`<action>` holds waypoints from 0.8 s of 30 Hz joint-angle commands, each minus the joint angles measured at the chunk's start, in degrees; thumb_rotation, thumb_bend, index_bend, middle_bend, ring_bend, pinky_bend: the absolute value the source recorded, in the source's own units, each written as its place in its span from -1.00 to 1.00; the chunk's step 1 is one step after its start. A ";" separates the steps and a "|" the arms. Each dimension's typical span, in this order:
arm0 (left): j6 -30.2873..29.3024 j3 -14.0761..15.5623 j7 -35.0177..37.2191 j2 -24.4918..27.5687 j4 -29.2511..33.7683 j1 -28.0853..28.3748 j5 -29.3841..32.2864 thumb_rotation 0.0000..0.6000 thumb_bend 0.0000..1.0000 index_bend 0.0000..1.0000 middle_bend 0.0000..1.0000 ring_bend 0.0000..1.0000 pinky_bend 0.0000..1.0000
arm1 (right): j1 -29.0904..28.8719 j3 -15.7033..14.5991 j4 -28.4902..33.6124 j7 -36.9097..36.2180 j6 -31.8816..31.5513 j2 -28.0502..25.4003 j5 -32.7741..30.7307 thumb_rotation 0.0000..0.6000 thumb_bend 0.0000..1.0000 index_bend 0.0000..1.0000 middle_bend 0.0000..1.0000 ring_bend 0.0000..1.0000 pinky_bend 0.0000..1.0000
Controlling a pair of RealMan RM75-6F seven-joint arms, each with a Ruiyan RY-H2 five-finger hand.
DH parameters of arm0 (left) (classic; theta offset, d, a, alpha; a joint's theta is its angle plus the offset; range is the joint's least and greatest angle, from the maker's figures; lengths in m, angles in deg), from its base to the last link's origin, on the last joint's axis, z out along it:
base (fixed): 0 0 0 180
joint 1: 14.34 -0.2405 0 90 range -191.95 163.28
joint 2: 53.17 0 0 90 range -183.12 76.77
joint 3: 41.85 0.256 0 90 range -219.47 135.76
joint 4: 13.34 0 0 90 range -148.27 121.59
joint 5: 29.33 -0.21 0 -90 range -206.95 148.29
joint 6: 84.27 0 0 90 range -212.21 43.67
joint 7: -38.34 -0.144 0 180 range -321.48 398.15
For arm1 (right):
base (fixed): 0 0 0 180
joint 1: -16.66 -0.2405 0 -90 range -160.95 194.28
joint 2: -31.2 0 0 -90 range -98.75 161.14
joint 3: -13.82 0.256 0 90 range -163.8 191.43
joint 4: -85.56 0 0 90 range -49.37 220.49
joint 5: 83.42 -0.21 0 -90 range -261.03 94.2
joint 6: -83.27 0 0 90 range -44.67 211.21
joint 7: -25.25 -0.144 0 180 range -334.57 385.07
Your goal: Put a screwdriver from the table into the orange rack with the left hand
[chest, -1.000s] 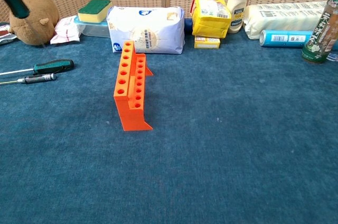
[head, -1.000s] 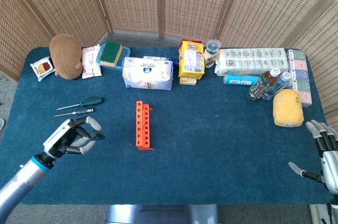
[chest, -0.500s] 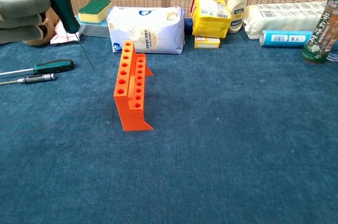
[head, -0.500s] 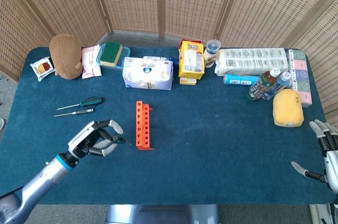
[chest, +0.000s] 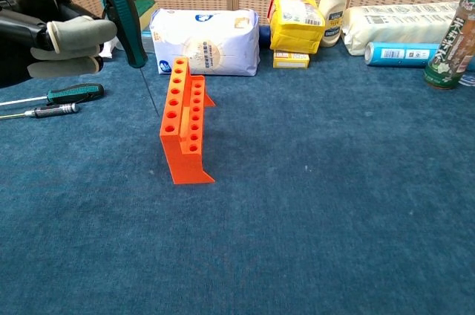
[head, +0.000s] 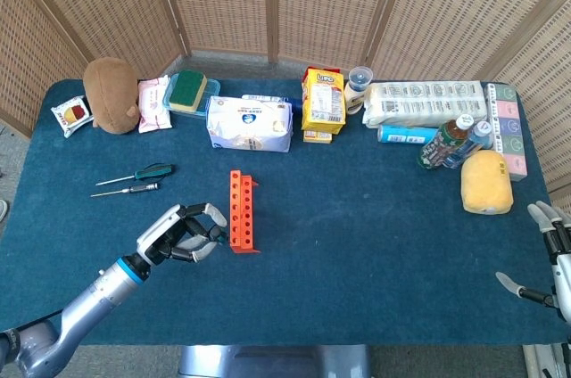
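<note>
My left hand grips a green-and-black-handled screwdriver, held nearly upright with its thin shaft pointing down toward the table. It hangs just left of the orange rack, apart from it. The rack stands mid-table with two rows of several holes. Two more screwdrivers lie on the blue cloth to the left: a green-handled one and a smaller dark one. My right hand stays at the table's right edge, fingers apart, holding nothing.
Along the back stand a brown plush, a sponge on a box, a white bag, a yellow packet, a white jar, a long white pack, a bottle and, at the right side, a yellow plush.
My left hand has carried the screwdriver rightward, from well left of the rack to just beside it. The right hand has barely moved.
</note>
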 commanded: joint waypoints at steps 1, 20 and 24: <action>-0.23 -0.03 -0.28 -0.07 0.20 0.01 0.51 1.00 -0.11 -0.04 1.00 1.00 1.00 | 0.03 0.08 -0.18 -0.34 -0.08 -0.09 -0.09 0.73 -0.98 -0.95 -0.87 -0.90 -1.00; 1.43 -0.21 -1.34 -2.05 -1.11 1.47 3.22 1.00 -0.11 -0.04 1.00 1.00 1.00 | 0.13 0.11 -0.60 -1.24 -0.07 -0.30 -0.15 0.75 -0.98 -0.95 -0.87 -0.90 -1.00; 1.78 -0.23 -1.86 -2.50 -1.18 1.71 3.52 1.00 -0.11 -0.04 1.00 1.00 1.00 | 0.19 0.09 -0.64 -1.50 -0.17 -0.37 -0.08 0.73 -0.98 -0.95 -0.87 -0.90 -1.00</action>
